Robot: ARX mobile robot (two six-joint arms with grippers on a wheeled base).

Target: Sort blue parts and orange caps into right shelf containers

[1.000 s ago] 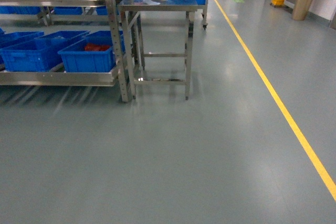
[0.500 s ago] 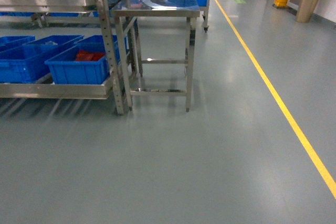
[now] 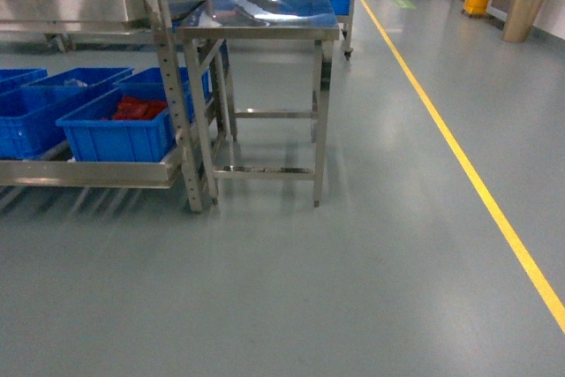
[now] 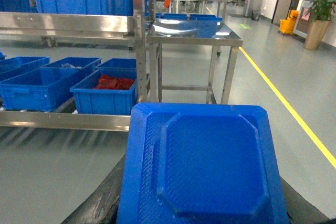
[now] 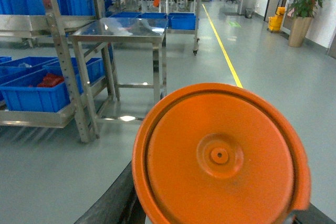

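Altogether one blue part (image 4: 207,166), one orange cap (image 5: 220,156).

Blue octagonal-embossed part (image 4: 205,166) and round orange cap (image 5: 220,156) face the cameras; blue crates (image 3: 115,125) on low shelf.

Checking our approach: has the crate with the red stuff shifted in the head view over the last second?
Yes. The crate with red contents slid left and lower in frame with the shelf post; both shifted together, so the camera moved.
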